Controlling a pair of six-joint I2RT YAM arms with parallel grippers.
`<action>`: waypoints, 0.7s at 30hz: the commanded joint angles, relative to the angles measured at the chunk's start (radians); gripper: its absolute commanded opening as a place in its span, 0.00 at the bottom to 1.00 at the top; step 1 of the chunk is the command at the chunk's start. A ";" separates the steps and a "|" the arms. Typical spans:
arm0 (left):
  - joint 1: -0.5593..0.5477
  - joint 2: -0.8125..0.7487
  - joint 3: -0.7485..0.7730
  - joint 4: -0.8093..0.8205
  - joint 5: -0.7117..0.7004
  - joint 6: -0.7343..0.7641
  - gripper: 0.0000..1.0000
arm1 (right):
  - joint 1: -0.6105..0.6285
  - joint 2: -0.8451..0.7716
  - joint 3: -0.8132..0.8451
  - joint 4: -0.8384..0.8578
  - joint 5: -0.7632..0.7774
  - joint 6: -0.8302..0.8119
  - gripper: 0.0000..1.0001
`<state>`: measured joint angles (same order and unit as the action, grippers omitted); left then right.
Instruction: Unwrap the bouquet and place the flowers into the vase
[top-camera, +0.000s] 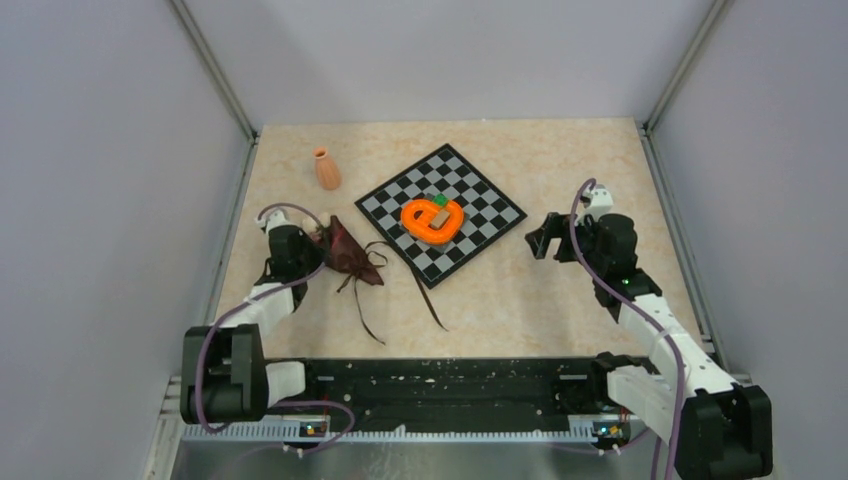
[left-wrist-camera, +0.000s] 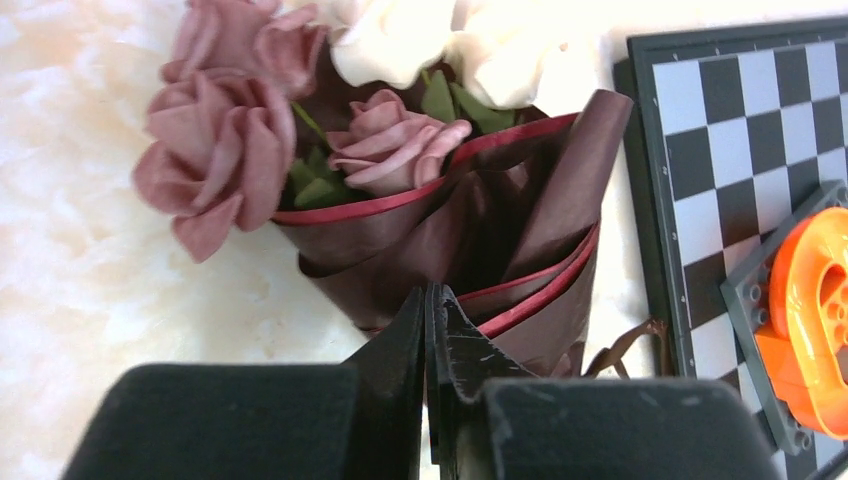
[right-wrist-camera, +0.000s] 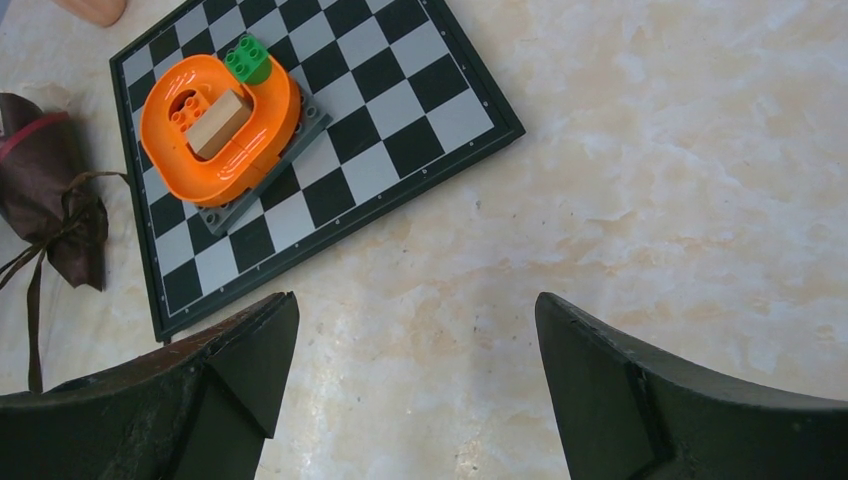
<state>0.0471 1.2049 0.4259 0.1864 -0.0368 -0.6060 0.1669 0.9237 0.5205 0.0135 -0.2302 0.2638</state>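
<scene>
1. The beige marbled table (top-camera: 560, 300) carries everything, with a black-and-white chessboard (top-camera: 480, 200) lying skewed near its middle.
2. The right gripper (right-wrist-camera: 415, 300) hangs over bare table just off the board's right corner. Its jaws are spread wide and hold nothing.
3. The left gripper (left-wrist-camera: 428, 295) is down at the left side of the table with its jaws pressed together. The tips sit right against the folds of the bouquet (left-wrist-camera: 470, 230). From here I cannot tell whether any cloth is caught between them.
4. The bouquet lies on its side just left of the board. It is still wrapped, and its thin ribbon (top-camera: 365, 315) trails toward the near edge.
5. The flowers (left-wrist-camera: 215, 150), mauve and cream roses, spill from the mouth on the side nearest the fingertips.
6. An orange heart-shaped piece (top-camera: 425, 225) rests on the board.
7. The vase (top-camera: 327, 170) stands upright farther back, well apart from the left gripper.
</scene>
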 joint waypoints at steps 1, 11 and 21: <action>0.006 0.056 0.080 0.011 0.133 0.071 0.05 | -0.004 0.009 0.052 0.027 -0.013 -0.014 0.90; 0.006 0.087 0.133 -0.027 0.235 0.081 0.15 | 0.013 0.015 0.057 0.033 -0.079 -0.027 0.90; 0.006 -0.112 0.138 -0.178 0.231 0.070 0.64 | 0.319 0.127 0.095 0.047 0.054 -0.013 0.90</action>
<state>0.0475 1.1507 0.5354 0.0708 0.1761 -0.5396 0.3782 1.0161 0.5652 0.0132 -0.2375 0.2436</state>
